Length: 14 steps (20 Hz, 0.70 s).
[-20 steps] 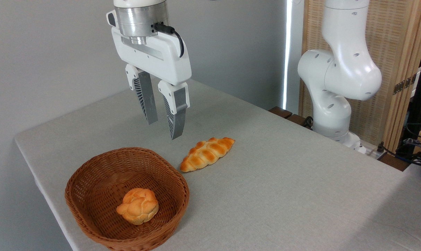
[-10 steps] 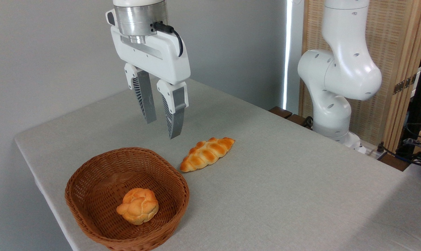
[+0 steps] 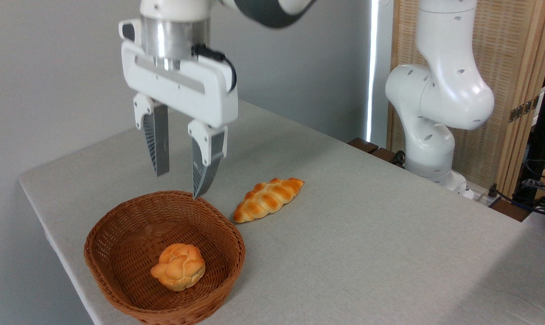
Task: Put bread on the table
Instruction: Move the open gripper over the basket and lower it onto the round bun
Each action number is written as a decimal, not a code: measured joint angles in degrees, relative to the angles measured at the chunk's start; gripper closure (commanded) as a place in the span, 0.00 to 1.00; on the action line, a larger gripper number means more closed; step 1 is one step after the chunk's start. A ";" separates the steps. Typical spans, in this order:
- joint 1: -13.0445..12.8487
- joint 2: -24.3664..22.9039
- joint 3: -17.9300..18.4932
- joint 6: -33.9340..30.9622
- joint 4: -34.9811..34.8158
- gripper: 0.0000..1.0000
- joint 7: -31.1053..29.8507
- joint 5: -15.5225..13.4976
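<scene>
My jaws (image 3: 178, 185): apart, nothing between them, both fingers pointing straight down; they hang above the far rim of the wicker basket (image 3: 119, 284), the right fingertip just over the rim edge in this view.
My pose: wrist vertical, the white hand body tilted so its left end sits higher than its right; a black cable loops off the metal flange.
My arm: the base column (image 3: 435, 117) stands at the counter's far right edge, well apart from the basket; the links between it and my wrist run out of the top of the picture.
Knotted bun (image 3: 178, 266): inside the basket, on its floor, toward the near right side, below and nearer the camera than my fingertips, not touched.
Bun's axis: round, no clear long axis; twisted top faces up, pale base down.
Braided loaf (image 3: 268, 199): on the counter (image 3: 367, 243) just right of the basket, apart from it; long axis runs from near-left to far-right.
Hidden: the basket's near wall is cut off by the bottom edge, and the counter's right end leaves the picture.
</scene>
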 measured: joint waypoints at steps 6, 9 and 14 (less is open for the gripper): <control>0.00 1.41 0.10 7.90 -6.94 0.00 -0.19 -1.33; 0.00 1.37 0.10 7.91 -8.70 0.00 -0.19 -1.33; 0.01 1.55 0.13 10.26 -10.60 0.00 -0.19 -1.33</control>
